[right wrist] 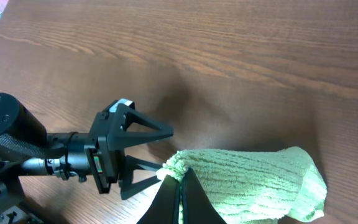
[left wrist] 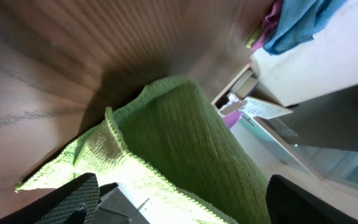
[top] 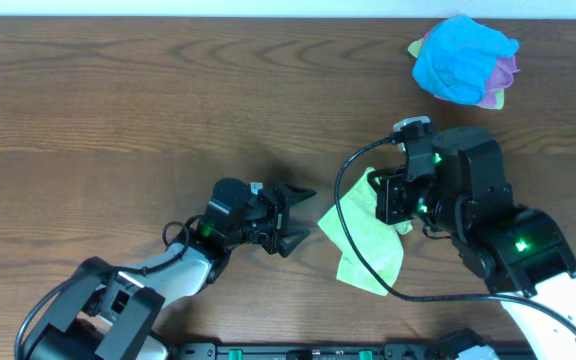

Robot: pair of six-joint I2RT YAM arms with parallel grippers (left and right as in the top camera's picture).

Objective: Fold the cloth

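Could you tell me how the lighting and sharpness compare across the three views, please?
Overhead: even light, sharp, only a soft shadow beside the left hand. Left wrist: tilted, the lime-green cloth casts a dark shadow on the table behind it, own fingers dark. Right wrist: crisp wood grain, no glare.

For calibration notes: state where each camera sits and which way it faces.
Overhead: above the table, looking straight down; left arm, right arm and green cloth show.
Left wrist: on the left arm, facing the green cloth between open left fingers.
Right wrist: on the right arm, looking past shut right fingers pinching the green cloth, toward the left fingers.
Shared: all see the green cloth.
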